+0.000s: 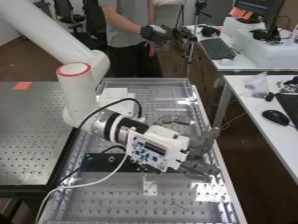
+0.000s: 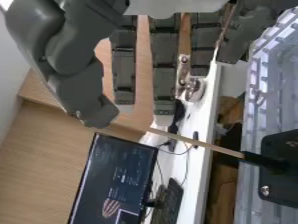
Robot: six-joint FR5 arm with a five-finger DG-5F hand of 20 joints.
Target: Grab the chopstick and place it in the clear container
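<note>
The chopstick has one end in a black holder and the other free. The hand is open, its fingers straight and gripping nothing, above the table full of small holes. Alongside stands a white desk with a keyboard and a monitor.

Place: robotics lab | Rig: robot arm above perforated worktop, bare circuit board attached | Desk gear: monitor, keyboard, mouse | Floor: tripod | Back: probably office chairs, partly cut off by view's edge
</note>
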